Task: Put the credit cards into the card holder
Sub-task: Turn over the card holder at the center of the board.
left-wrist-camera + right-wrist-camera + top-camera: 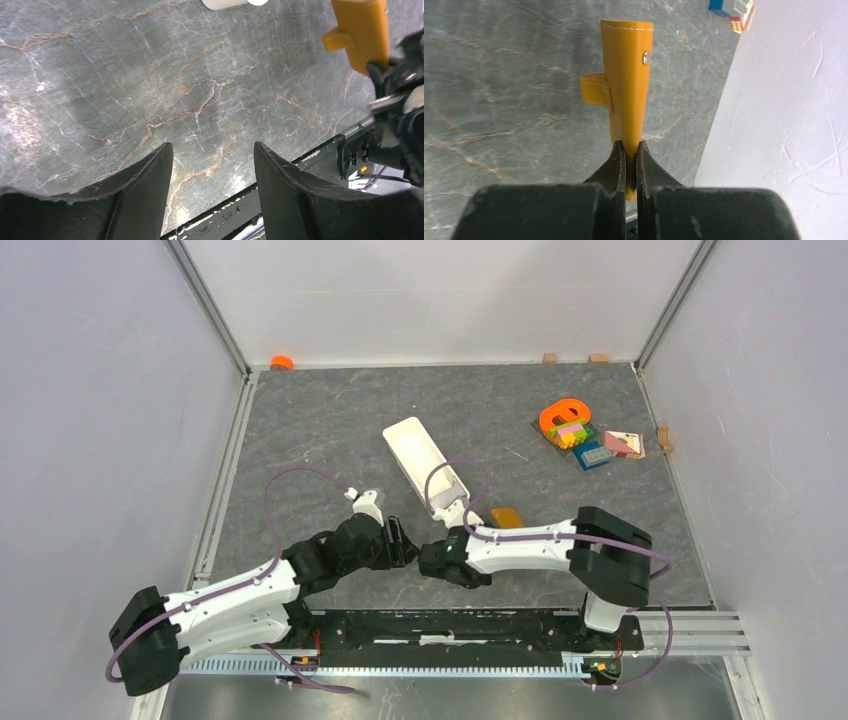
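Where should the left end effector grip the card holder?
Probably the free end of the card holder, past the snap tab. The right end effector pinches the opposite end, so come from the far side, closing across the thin flat faces.

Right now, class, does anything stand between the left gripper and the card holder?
Nothing visible does. In front of the open left gripper, only bare table lies before the card holder. The right gripper pinches the holder by its near end, and the white tray sits off to one side.
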Controlling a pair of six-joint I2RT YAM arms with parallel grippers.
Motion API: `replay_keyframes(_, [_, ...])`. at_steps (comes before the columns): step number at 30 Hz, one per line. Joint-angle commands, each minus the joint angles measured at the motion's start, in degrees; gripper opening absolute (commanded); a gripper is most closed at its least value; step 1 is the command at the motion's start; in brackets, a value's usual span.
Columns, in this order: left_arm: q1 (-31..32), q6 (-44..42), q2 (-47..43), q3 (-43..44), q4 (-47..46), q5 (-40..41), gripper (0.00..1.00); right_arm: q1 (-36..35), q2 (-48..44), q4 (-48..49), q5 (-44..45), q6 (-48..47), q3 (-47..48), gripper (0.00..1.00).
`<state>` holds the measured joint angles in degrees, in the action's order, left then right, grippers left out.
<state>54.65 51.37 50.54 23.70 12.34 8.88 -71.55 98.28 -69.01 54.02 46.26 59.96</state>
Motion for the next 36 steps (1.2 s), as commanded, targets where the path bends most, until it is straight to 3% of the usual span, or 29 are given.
replay_keyframes(1, [-1.81, 0.37, -0.54, 0.53, 1.37, 0.1, 0.68, -3.14, 2.99, 2.66, -0.2, 1.57, 1.48, 0.0])
replay_keyframes(10, [-5.18, -0.64, -2.59, 0.71, 3.62, -2.03, 0.68, -7.23, 7.47, 9.38, -6.22, -1.44, 3.73, 0.0])
replay_keyframes(15, [-6.3, -1.17, -4.54, 0.97, 5.55, -2.62, 0.68, -7.73, 7.37, 15.11, -11.78, -3.27, 2.96, 0.06])
replay_keyframes(20, [-7.17, -2.31, -6.57, 2.31, 9.16, -2.97, 0.7, -7.82, 6.82, 15.11, -13.38, -3.93, 4.79, 0.21])
replay_keyframes(24, [-7.62, -3.52, -8.19, 3.77, 12.48, -2.94, 0.74, -8.08, 5.69, 13.93, -13.87, -4.21, 6.62, 0.39])
replay_keyframes(36, [-9.39, -4.2, -14.64, 4.9, 19.11, -1.12, 0.76, -8.13, -4.34, 15.18, -16.93, -8.44, 8.88, 0.65])
